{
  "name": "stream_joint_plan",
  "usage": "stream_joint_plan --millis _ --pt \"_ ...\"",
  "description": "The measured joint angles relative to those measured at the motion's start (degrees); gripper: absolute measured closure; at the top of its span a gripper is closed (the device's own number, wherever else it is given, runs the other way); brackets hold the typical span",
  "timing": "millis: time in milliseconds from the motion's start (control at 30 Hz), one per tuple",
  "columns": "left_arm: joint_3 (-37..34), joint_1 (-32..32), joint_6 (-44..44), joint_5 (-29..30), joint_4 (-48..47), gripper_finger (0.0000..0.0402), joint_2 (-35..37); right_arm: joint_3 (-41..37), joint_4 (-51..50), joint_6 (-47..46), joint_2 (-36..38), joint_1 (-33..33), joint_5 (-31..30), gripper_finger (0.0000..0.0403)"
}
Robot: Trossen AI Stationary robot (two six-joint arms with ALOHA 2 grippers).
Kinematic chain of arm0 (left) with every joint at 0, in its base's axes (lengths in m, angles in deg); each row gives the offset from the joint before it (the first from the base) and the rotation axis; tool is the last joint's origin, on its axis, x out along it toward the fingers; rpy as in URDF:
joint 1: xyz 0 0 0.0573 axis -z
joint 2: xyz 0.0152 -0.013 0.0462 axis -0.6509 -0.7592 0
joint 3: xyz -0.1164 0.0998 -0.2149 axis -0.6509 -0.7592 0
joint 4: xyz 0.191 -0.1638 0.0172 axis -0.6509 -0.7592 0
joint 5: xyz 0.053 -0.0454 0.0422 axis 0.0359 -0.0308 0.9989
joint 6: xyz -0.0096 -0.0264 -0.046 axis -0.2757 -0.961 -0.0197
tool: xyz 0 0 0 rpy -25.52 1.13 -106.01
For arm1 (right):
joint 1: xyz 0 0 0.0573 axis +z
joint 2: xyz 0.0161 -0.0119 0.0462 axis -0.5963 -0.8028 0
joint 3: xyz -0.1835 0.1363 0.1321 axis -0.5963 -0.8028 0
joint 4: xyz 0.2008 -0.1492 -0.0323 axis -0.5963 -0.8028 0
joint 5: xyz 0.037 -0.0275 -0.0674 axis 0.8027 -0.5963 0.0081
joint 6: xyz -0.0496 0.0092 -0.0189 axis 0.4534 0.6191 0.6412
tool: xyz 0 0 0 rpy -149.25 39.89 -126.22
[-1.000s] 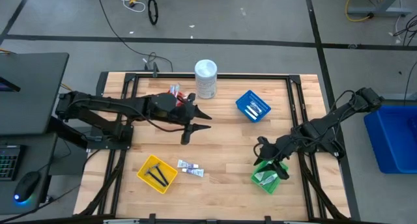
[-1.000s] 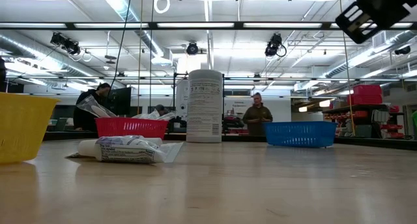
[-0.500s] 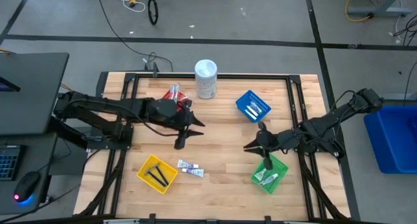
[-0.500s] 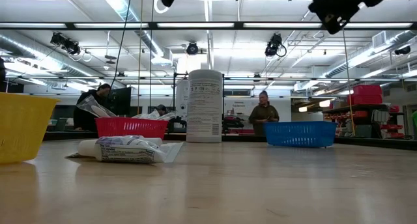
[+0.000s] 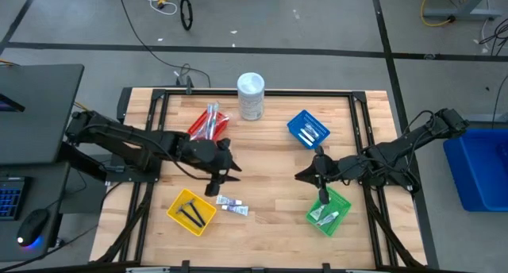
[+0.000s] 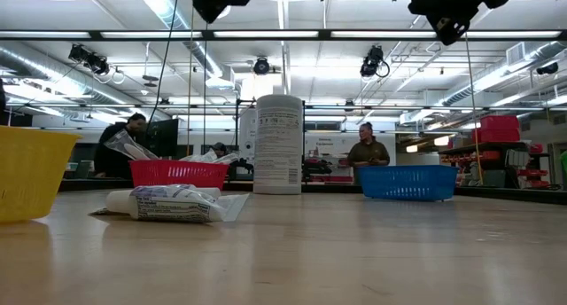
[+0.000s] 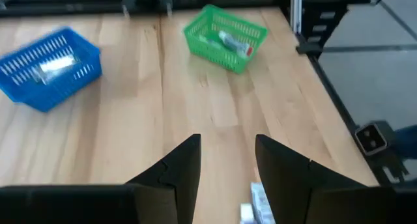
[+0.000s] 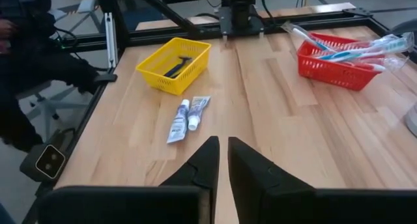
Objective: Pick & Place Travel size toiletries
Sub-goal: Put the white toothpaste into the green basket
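Desk [image 5: 270, 158]: wood top, black frame. Four baskets on it, one white canister [image 5: 251, 96] at 12 o'clock.

Baskets, counted:
- red [image 5: 208, 124], 11 o'clock: long packaged sticks poking out over the rim, count unclear.
- blue [image 5: 308, 129], 1 o'clock: pale sticks inside, two at best guess.
- yellow [image 5: 191, 210], 7 o'clock: two thin black pieces.
- green [image 5: 328, 212], 5 o'clock: small white tubes, looks like two.

Loose toiletries: two white tubes [image 5: 232, 204] flat on the desk at 6–7 o'clock, just right of yellow, touching or nearly so.

Left claw [image 5: 216, 183] hangs high above the desk, behind those tubes, fingers [image 7: 186, 168] apart at medium width, holding nothing. One tube is cut off at the edge of its wrist view.

Right claw [image 5: 312, 178] sits between blue and green, at 4 o'clock, fingers [image 8: 207, 162] nearly together with a thin gap, nothing between them.

Nothing stands between the left claw and the tubes.

Low view: the canister hides part of the room, the yellow basket is cut off at the edge, both arms show only as dark shapes at the top. Three people far behind the desk, small and hard to make out.
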Motion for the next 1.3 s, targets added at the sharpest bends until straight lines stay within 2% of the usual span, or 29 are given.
stream_joint_plan --millis 400,733,1067,1300 --pt "-5.2 3.4 -2.5 2.7 0.1 0.0249 0.0 0.0 0.0 0.0 0.0 0.0 0.0 0.0369" --pt "-9.5 3.6 -1.4 2.7 1.2 0.0249 0.0 0.0 0.0 0.0 0.0 0.0 0.0 0.037" --pt "-14.8 3.6 -1.2 2.9 4.4 0.0249 0.0 0.0 0.0 0.0 0.0 0.0 -3.1 0.0373" --pt "-15.5 3.6 -1.0 2.5 4.6 0.0249 0.0 0.0 0.0 0.0 0.0 0.0 -3.0 0.0373"
